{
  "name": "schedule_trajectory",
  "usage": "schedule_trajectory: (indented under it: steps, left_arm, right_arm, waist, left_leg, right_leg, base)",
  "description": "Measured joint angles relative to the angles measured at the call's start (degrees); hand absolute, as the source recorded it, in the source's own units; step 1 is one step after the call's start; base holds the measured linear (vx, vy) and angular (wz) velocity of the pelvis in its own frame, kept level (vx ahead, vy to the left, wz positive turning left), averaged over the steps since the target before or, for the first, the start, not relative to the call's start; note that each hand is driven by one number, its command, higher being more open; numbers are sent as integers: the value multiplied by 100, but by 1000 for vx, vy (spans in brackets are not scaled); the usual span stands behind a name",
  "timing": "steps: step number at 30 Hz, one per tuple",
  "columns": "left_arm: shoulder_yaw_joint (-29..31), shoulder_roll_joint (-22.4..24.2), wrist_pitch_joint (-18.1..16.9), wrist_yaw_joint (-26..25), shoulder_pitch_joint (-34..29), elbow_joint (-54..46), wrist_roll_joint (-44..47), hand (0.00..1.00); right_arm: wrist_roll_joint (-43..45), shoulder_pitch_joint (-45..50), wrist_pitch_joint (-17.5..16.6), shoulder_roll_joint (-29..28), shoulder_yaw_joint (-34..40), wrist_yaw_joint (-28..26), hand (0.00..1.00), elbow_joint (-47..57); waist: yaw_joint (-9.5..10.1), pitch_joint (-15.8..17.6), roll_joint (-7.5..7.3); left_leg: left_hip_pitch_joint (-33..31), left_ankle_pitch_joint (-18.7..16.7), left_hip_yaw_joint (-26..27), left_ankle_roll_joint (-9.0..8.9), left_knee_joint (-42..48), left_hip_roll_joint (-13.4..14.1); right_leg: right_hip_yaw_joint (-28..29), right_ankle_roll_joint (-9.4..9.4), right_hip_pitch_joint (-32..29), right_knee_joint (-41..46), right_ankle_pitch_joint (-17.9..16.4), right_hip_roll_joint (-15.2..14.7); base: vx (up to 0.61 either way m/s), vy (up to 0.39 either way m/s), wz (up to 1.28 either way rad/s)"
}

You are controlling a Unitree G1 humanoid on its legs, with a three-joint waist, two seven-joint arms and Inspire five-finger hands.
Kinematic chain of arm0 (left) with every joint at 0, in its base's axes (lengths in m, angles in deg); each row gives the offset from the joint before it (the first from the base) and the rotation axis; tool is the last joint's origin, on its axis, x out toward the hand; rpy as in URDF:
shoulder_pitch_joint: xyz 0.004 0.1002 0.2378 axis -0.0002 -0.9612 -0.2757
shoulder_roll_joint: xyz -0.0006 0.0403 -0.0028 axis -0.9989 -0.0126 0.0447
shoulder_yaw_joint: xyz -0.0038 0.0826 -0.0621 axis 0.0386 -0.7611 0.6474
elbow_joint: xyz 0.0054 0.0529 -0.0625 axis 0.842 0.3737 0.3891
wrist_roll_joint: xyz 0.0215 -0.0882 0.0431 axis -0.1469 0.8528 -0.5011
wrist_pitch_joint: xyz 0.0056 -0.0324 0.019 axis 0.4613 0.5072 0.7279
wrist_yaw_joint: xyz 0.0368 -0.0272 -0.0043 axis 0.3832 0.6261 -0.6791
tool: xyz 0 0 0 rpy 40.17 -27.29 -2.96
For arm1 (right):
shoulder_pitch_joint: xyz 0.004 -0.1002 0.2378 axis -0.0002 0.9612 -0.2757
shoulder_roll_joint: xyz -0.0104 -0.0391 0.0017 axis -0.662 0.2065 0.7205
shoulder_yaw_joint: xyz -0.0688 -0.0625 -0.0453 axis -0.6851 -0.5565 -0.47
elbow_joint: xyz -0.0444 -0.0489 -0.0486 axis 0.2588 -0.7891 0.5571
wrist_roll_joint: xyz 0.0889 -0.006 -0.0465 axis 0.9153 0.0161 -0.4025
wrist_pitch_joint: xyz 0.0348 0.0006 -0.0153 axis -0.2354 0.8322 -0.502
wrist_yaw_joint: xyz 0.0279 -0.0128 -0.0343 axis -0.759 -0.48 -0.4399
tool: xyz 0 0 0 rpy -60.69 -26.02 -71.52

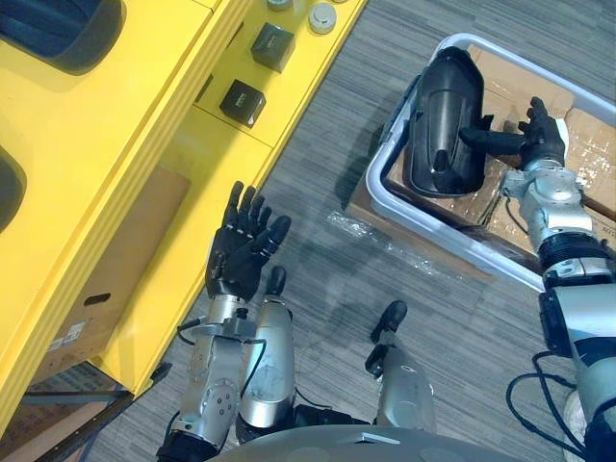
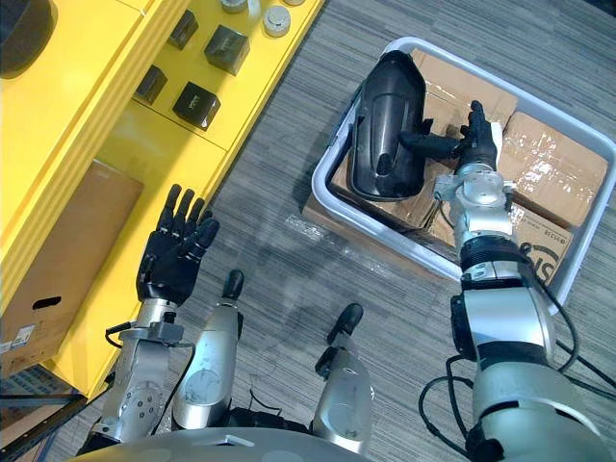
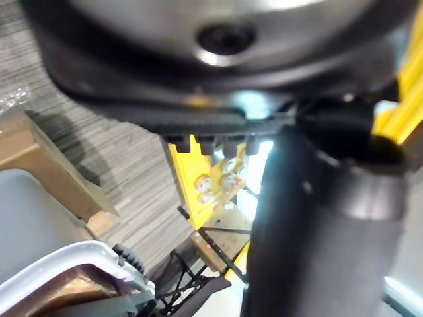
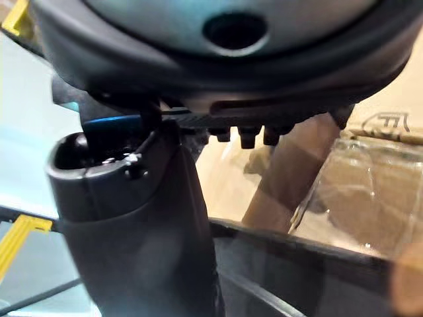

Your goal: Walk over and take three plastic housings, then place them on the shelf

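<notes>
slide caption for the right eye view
Right hand at the side edge of a black plastic housing in a white bin, left hand open beside the yellow shelf

Housing (image 1: 448, 115) glossy black plastic; boxes (image 2: 553, 164) cardboard; bin (image 1: 375, 178) smooth plastic

Right arm extended, right hand (image 1: 542, 135) straight-fingered at the side edge of the plastic housing (image 1: 445, 96); left hand (image 1: 241, 248) raised well apart from it, fingers spread straight.

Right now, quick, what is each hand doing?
Left hand: open, holding nothing.
Right hand: at the black housing in the bin; not gripping it.
</notes>
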Motion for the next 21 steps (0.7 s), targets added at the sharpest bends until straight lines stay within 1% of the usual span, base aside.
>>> schedule_trajectory:
  steps: [3, 6, 7, 8, 9, 10, 12, 13, 14, 15, 17, 21]
  left_arm:
    - [-4, -2, 58, -1, 3, -6, -2, 100]
    - [-48, -9, 81, -11, 58, -6, -14, 100]
    - [-60, -12, 109, -16, 96, -7, -19, 100]
    - [-57, -15, 163, -17, 125, -34, -22, 100]
    - [-58, -18, 179, -17, 125, -37, -23, 100]
    - [-62, -37, 206, -18, 111, -37, 6, 100]
    - [-62, -64, 297, 16, 119, -42, 265, 100]
    - [-57, -62, 352, 60, 116, -45, 592, 100]
    - [-48, -64, 441, 87, 114, -46, 861, 100]
    - [-48, -63, 473, 89, 104, -46, 942, 100]
    - [-33, -65, 547, 244, 35, -46, 1110, 100]
    - [-32, -71, 614, 554, -109, -145, 1152, 100]
  right_arm:
    - [-514, -9, 62, 83, 10, -124, 0, -144]
    - [-1136, -29, 328, 177, 11, -421, 0, -376]
    - [-1515, -37, 471, 172, -3, -488, 0, -489]
    - [-1806, -32, 579, 160, 20, -462, 0, -591]
    - [-1897, -37, 650, 160, 89, -425, 0, -598]
    - [-2061, -90, 847, 162, 194, -428, 0, -604]
    - [-2510, -82, 913, 160, 223, -382, 0, -591]
    - [-2667, -99, 1005, 148, 273, -295, 0, -582]
    - [-2740, -105, 1142, 111, 381, -221, 0, -581]
    - [-2754, -95, 1169, 105, 412, -175, 0, -581]
    - [-2798, -78, 1370, 37, 522, -51, 0, -579]
    - [-2840, 9, 1465, -13, 611, 166, 0, -568]
  waist:
    - [-14, 0, 1]
    - [-9, -1, 2]
    - [12, -2, 4]
    - [34, -1, 7]
    - [42, -1, 7]
    - [46, -1, 7]
    - [68, -1, 8]
    - [76, -1, 7]
    - [105, -2, 7]
    - [120, -2, 7]
    - [135, -5, 1]
    - [152, -10, -3]
  left_leg:
    - [28, 77, -49, -7, -97, 2]
    - [82, 198, -82, -15, -258, 14]
    - [130, 263, -88, -19, -363, 20]
    - [166, 323, -105, -30, -459, 26]
    - [193, 361, -106, -34, -519, 27]
    - [241, 416, -106, -33, -616, 28]
    - [297, 489, -106, -34, -741, 31]
    - [324, 524, -105, -29, -804, 33]
    - [345, 535, -104, -32, -824, 34]
    - [375, 549, -102, -32, -854, 35]
    - [521, 613, -99, -27, -990, 37]
    - [677, 723, -94, -10, -1199, 37]
  right_leg:
    - [-44, -52, -6, 72, -36, -2]
    - [-90, -92, -11, 118, -65, 2]
    - [-100, -102, -10, 137, -72, 1]
    - [-124, -116, -10, 157, -84, 1]
    - [-127, -119, -10, 161, -85, 0]
    - [-131, -125, -7, 169, -89, -5]
    - [-133, -130, -3, 171, -92, -6]
    - [-134, -131, -1, 171, -93, -8]
    - [-132, -135, 7, 171, -95, -8]
    - [-131, -136, 19, 172, -96, -8]
    - [-159, -153, 126, 172, -118, -19]
    - [-244, -164, 235, 175, -159, -37]
  base:
    - [-32, -17, 10]
    - [-52, -28, 9]
    - [-56, -40, 8]
    - [-53, -39, 8]
    - [-28, -28, 8]
    - [-20, -20, 4]
    - [-7, -10, 2]
    - [0, 0, 0]
    - [0, 0, 0]
    - [12, -10, 5]
    - [14, -13, 9]
    - [-11, -17, 8]
